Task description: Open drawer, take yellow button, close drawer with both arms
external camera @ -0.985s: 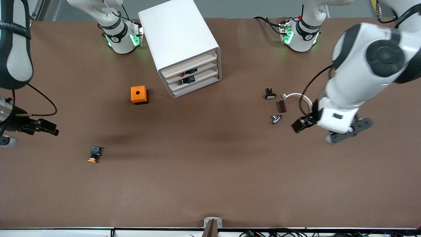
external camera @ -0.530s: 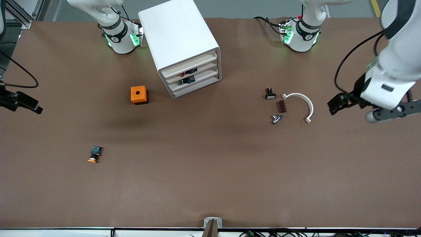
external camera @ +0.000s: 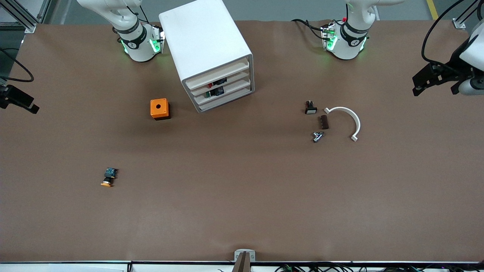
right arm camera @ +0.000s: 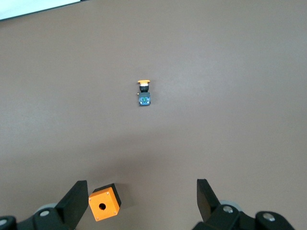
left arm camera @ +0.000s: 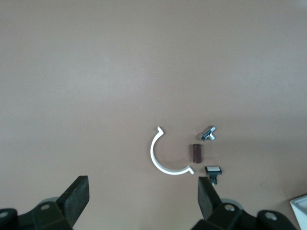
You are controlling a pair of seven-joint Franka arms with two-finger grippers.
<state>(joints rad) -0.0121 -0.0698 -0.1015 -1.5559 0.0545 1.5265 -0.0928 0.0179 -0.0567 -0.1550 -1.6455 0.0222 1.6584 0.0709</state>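
Note:
The white cabinet (external camera: 206, 41) stands near the robot bases, and its uppermost drawer (external camera: 221, 71) is pushed in flush. The orange-capped button (external camera: 108, 177) lies on its side on the bare table, nearer the front camera than the orange box and toward the right arm's end. It also shows in the right wrist view (right arm camera: 144, 93). My right gripper (external camera: 22, 101) hangs open and empty high over the right arm's end of the table (right arm camera: 140, 194). My left gripper (external camera: 421, 83) hangs open and empty high over the left arm's end (left arm camera: 143, 194).
An orange box with a hole (external camera: 160, 108) stands beside the cabinet (right arm camera: 104, 206). A white half ring (external camera: 349, 117), a brown piece (external camera: 324, 122), a metal part (external camera: 317, 136) and a small black-and-white part (external camera: 310, 108) lie toward the left arm's end. Buttons show in the lower drawers (external camera: 216, 87).
Both arms have drawn back and outward toward their own ends of the table. The left gripper left the half ring area. The button, cabinet and small parts have not moved.

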